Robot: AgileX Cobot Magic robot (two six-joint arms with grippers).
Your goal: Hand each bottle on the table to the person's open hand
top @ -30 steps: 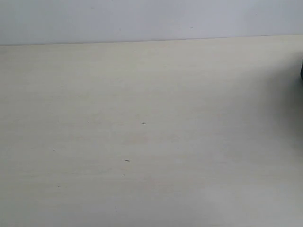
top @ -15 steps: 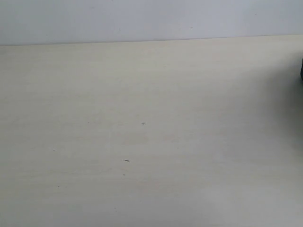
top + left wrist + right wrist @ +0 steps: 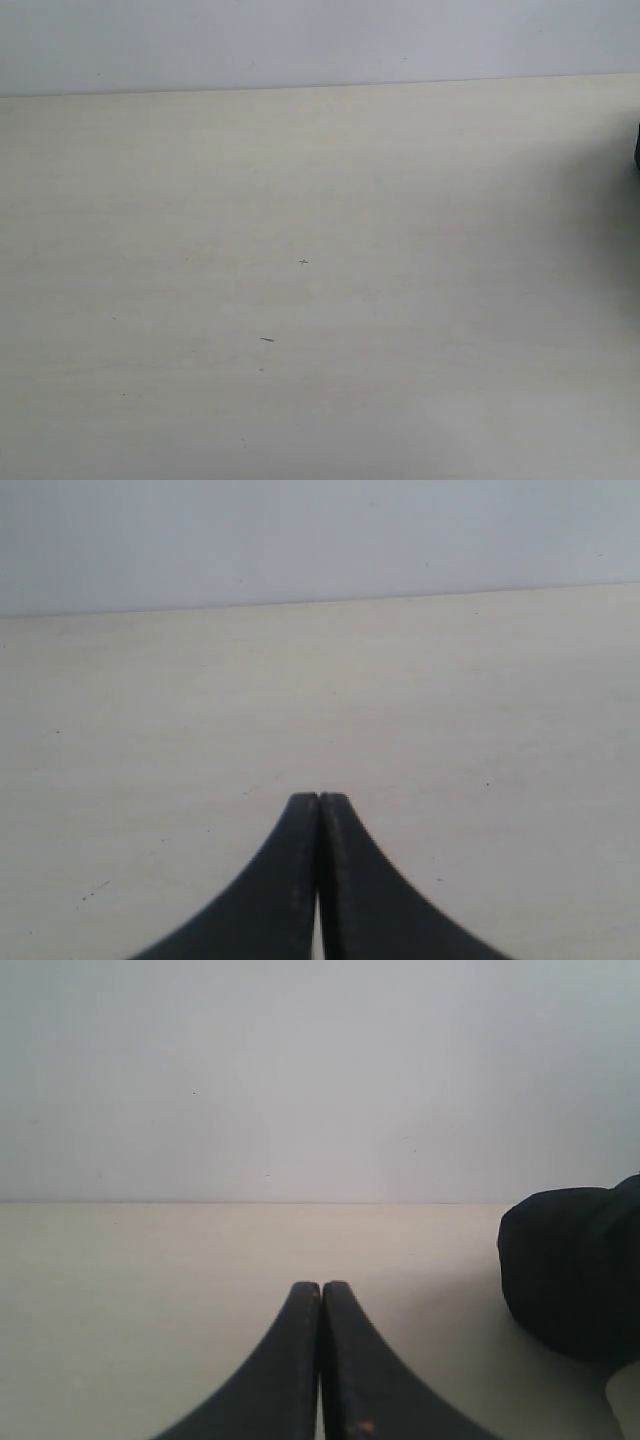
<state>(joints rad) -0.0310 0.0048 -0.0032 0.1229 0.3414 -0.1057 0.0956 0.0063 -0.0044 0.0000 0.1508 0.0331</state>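
No bottle and no open hand shows in any view. The pale cream table (image 3: 320, 300) fills the exterior view, and neither gripper appears there. In the left wrist view my left gripper (image 3: 319, 798) is shut, its black fingers pressed together with nothing between them, over the bare table (image 3: 450, 700). In the right wrist view my right gripper (image 3: 321, 1286) is likewise shut on nothing, high above the table (image 3: 150, 1280).
A black rounded object (image 3: 575, 1270) sits on the table near my right gripper; a sliver of something black (image 3: 637, 150) also shows at the exterior view's right edge. A plain white wall (image 3: 320, 40) runs behind the table's far edge. Tiny dark specks (image 3: 267, 339) mark the tabletop.
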